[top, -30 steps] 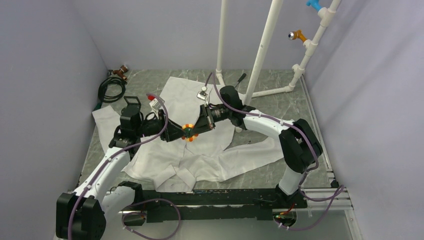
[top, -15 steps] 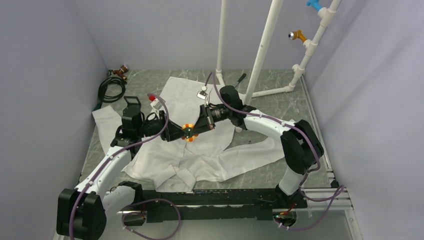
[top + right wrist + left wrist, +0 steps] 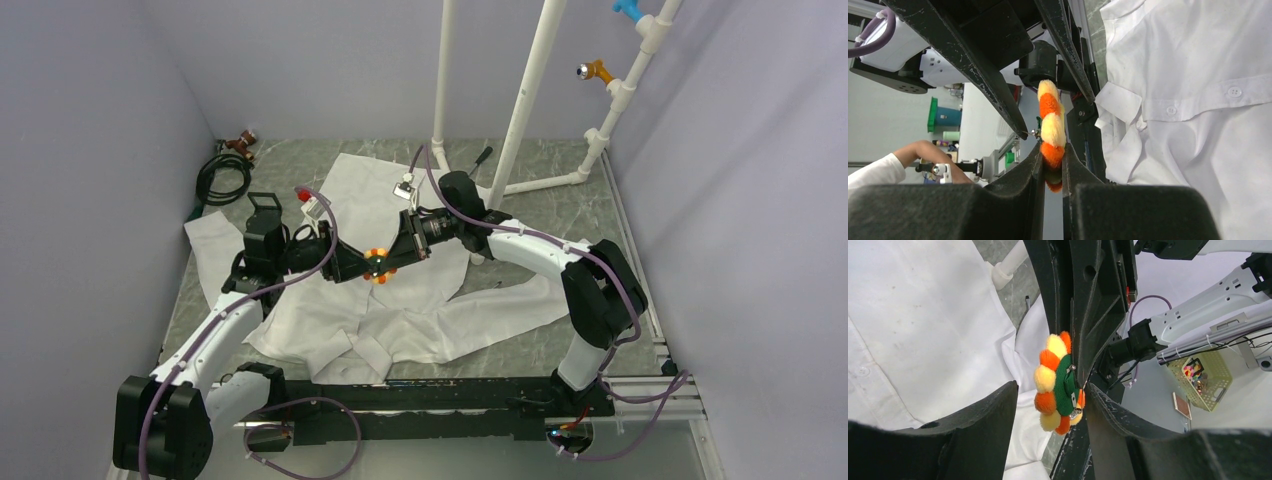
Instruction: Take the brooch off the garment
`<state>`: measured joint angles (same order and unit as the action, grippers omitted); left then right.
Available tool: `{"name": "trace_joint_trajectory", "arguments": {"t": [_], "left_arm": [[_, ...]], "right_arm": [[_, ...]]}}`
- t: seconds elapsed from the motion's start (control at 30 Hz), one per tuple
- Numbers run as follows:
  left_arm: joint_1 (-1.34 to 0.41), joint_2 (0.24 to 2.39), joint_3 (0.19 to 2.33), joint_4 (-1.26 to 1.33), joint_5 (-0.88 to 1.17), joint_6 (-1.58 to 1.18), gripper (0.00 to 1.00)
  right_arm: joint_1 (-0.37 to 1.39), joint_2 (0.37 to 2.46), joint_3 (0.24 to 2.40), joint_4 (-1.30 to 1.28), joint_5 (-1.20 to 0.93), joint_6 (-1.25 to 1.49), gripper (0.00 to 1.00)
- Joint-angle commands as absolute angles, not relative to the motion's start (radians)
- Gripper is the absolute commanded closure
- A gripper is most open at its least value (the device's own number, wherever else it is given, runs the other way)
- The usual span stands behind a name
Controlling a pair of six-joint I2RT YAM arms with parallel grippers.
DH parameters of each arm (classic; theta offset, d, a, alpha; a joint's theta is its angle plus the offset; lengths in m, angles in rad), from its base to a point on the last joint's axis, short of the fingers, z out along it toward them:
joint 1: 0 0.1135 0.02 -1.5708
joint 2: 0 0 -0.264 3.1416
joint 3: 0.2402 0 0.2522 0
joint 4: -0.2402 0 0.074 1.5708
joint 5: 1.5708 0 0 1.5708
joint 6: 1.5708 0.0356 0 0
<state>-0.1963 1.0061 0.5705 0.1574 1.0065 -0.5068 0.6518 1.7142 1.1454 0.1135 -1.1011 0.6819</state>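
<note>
Top external: left gripper (image 3: 366,268) and right gripper (image 3: 389,261) tip to tip above the garment (image 3: 330,322), brooch (image 3: 378,265) between them. Left wrist: spread open either side of the brooch, gap at one finger. Right wrist: clamped on the brooch's edge, garment lying beyond.

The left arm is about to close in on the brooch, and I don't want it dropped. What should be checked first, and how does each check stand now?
1. The right gripper is shut on the brooch, pinching its edge: ok.
2. The left gripper is open, with one finger on each side of the brooch: ok.
3. No white shirt fabric lies across the brooch's green backing, as seen from the left wrist: ok.
4. The pin clasp on the backing is closed: cannot tell.
5. The left fingers are clear of the right gripper's fingers: cannot tell.
</note>
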Motion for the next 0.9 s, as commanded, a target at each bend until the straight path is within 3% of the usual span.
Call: {"name": "trace_joint_trajectory", "arguments": {"t": [0.0, 0.87], "left_arm": [[-0.199, 1.015, 0.586, 0.177, 0.998, -0.52, 0.43], [-0.199, 1.025, 0.59, 0.079, 0.943, -0.486, 0.48]], "right_arm": [[0.66, 1.669, 1.19, 0.121, -1.095, 0.654, 1.0], [0.681, 1.662, 1.203, 0.126, -1.097, 0.615, 1.0]]}}
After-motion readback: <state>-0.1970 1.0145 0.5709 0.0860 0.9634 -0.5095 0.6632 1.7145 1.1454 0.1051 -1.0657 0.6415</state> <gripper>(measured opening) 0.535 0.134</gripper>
